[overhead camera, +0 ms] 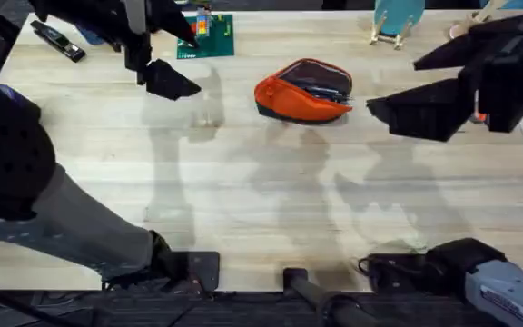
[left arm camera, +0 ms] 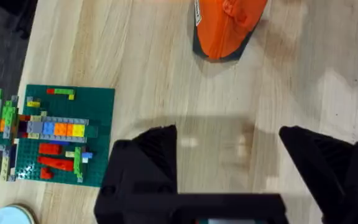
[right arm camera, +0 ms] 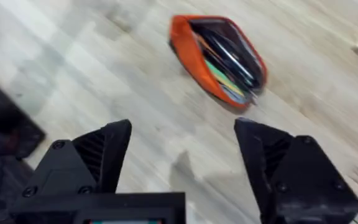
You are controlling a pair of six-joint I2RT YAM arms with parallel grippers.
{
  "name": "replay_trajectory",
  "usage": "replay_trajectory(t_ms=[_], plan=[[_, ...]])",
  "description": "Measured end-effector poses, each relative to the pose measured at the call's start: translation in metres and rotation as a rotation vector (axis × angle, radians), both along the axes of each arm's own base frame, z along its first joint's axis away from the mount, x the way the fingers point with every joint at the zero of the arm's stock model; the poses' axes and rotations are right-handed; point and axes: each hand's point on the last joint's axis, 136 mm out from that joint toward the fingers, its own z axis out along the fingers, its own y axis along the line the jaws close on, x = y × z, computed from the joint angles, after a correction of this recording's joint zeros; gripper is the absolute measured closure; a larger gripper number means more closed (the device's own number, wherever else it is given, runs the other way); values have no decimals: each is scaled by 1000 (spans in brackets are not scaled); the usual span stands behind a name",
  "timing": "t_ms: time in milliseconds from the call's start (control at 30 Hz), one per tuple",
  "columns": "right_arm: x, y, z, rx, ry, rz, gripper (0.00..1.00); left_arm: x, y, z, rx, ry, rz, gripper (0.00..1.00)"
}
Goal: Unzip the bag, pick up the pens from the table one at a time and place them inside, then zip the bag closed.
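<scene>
My left claw (left arm camera: pixel 229 180) and right claw (right arm camera: pixel 185 180) hang spread and empty either side of the bag (overhead camera: pixel 303 91), which gapes unzipped, pens (right arm camera: pixel 229 53) inside; zipping remains, I judge.

Bag (overhead camera: pixel 302 91) on table (overhead camera: pixel 243 182), far centre, open; pens (right arm camera: pixel 229 53) inside. Brick model (overhead camera: pixel 205 34) behind-left of bag. Stapler (overhead camera: pixel 57 41) far left. Stand (overhead camera: pixel 396 23) behind-right.
</scene>
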Motion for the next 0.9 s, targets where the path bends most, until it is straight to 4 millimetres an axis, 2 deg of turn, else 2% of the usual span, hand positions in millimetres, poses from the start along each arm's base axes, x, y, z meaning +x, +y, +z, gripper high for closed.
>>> replay_trajectory(t_ms=[233, 433, 900], plan=[[-5, 10, 4, 52, 9, 47, 4, 0, 0, 0, 0, 0, 0, 6], [5, 15, 10, 146, 57, -34, 5, 0, 0, 0, 0, 0, 0, 6], [33, 24, -22, 357, 438, -368, 5, 0, 0, 0, 0, 0, 0, 7]])
